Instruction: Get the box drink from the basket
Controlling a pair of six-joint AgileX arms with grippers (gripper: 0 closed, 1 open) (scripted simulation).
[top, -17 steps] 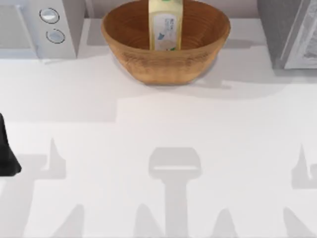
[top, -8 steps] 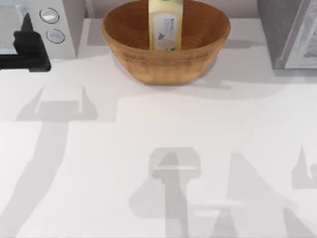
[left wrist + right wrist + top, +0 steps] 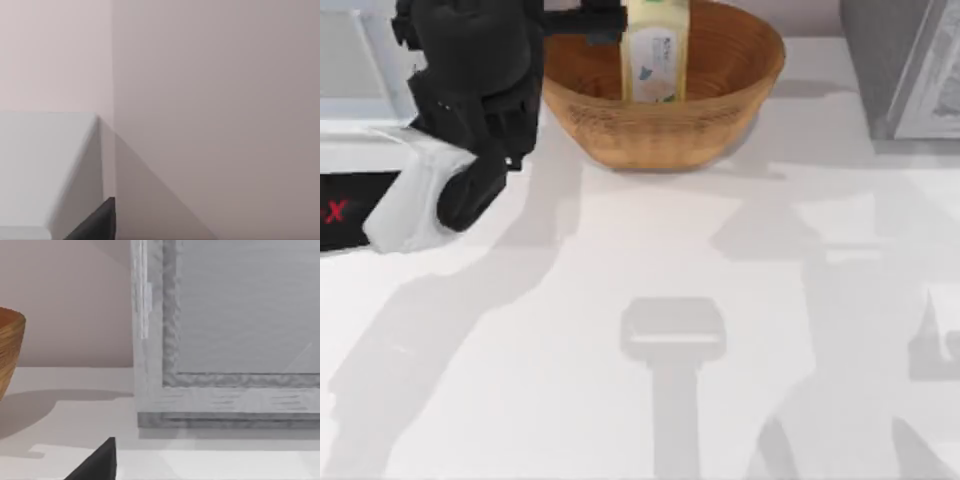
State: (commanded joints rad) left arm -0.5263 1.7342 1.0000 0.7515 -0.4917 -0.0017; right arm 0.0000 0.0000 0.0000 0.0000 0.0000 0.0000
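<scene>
Left hand: my left hand (image 3: 588, 22) is at the far left of the surface, its black body over the far-left rim of the basket, reaching toward the carton; a dark finger bar lies level just left of the carton, and I cannot tell whether the fingers are spread or pressed together.
Left arm: the black wrist and white forearm with a red mark (image 3: 415, 200) run from the left edge of the top view up to that hand.
Left wrist camera: I see a dark fingertip (image 3: 97, 222), a pale wall and a grey-white block corner (image 3: 45, 165).
Box drink: the tall narrow pale-yellow carton with a white front label and small green marks (image 3: 655, 50) stands upright inside the basket, at its far middle.
Basket: the large round tan-brown wooden bowl-shaped basket (image 3: 665, 125) sits on the far middle of the white surface (image 3: 640, 270).
Right hand: from the right wrist camera I see one dark fingertip (image 3: 97, 462) near a grey panelled box (image 3: 230, 330), the basket's edge farther off; I cannot tell its state.
</scene>
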